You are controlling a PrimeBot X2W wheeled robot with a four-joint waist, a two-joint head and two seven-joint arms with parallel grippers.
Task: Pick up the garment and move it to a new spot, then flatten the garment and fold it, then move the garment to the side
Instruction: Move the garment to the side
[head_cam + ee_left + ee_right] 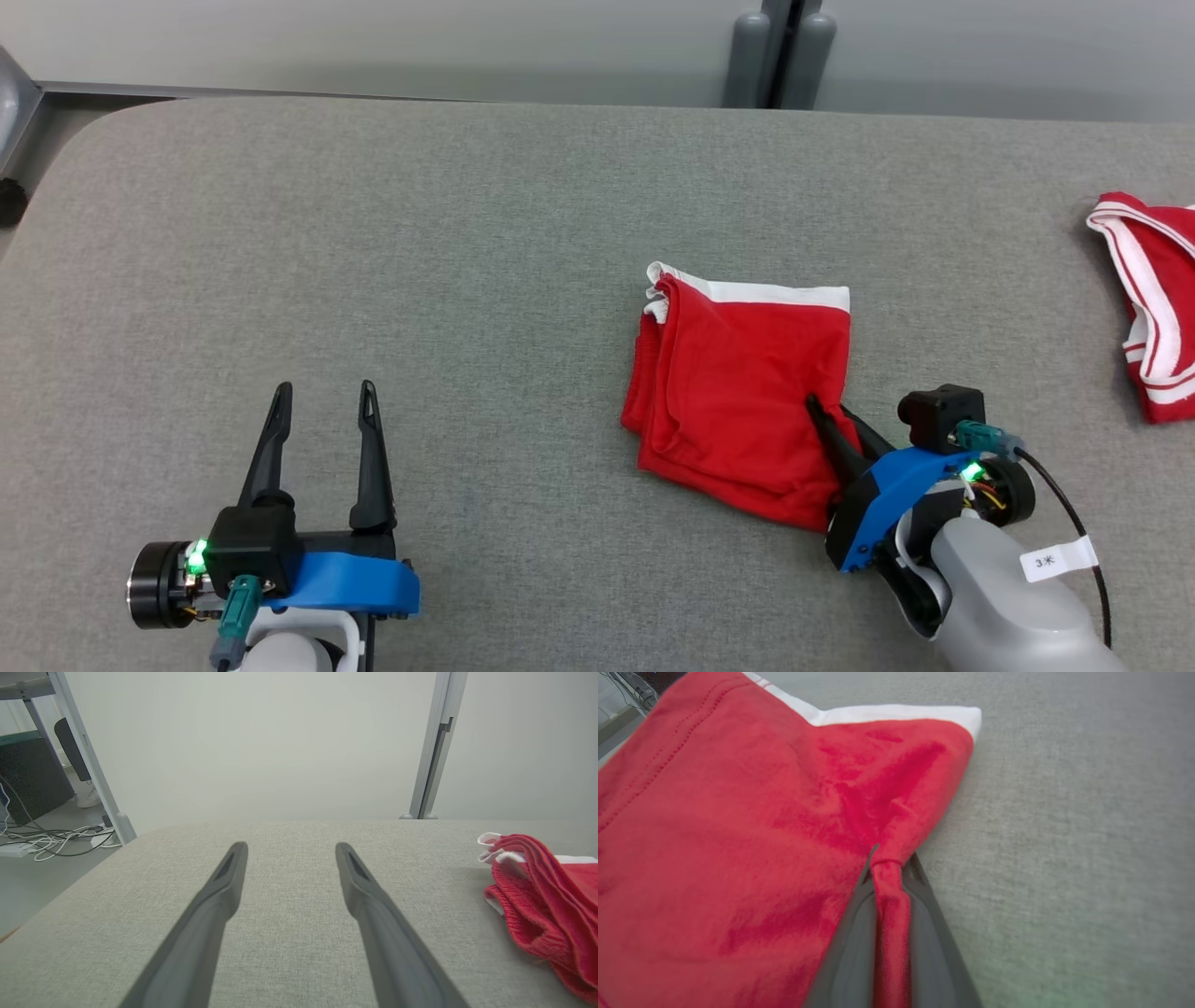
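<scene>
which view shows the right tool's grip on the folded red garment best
Right wrist view: up close, a pleat of the red garment is pinched in the shut right tool. The head view shows the tool at the garment's right edge from farther off; the left wrist view has its bunched edge.

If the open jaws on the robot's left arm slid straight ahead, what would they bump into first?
Nothing on the table, as far as I can tell: bare grey cloth runs to its far edge, then a pale wall. The folded red garment lies off to the right.

Grey fabric table (373, 233), pale wall (257, 742), floor cables (42, 840).
</scene>
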